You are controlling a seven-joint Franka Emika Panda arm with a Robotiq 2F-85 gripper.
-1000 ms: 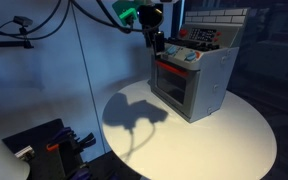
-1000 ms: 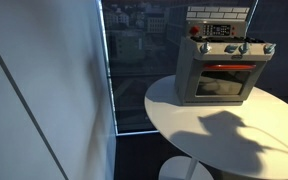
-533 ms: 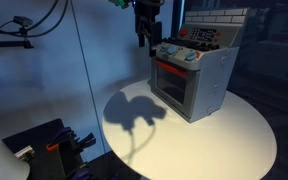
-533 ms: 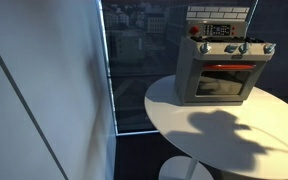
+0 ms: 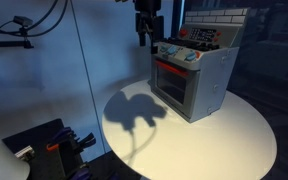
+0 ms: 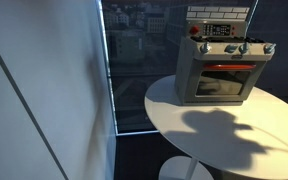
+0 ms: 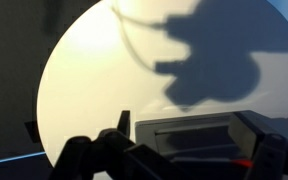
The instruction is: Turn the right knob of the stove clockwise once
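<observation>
- The small grey toy stove (image 5: 196, 78) with a grey-framed door window stands on the round white surface (image 5: 239, 135), set towards its far edge in an exterior view.
- In both exterior views the stove (image 6: 222, 68) is upright with its door shut. Its brick-pattern back panel (image 6: 222, 14) rises behind the black burners.
- A row of light blue round knobs (image 5: 190, 57) runs along the top of the stove's front, above the door.
- The black gripper (image 5: 144, 40) hangs in the air, pointing down. It is above the level of the knobs and just beside the stove's upper front corner, touching nothing.
- In the wrist view the dark fingers (image 7: 84, 158) frame the bottom edge. The jaws are spread apart with nothing between them, and the stove's front lies below.
- The arm's dark shadow (image 5: 134, 110) falls on the surface in front of the stove.
- In an exterior view (image 6: 184, 115) the surface shows the same shadow, while the gripper itself is out of frame.
</observation>
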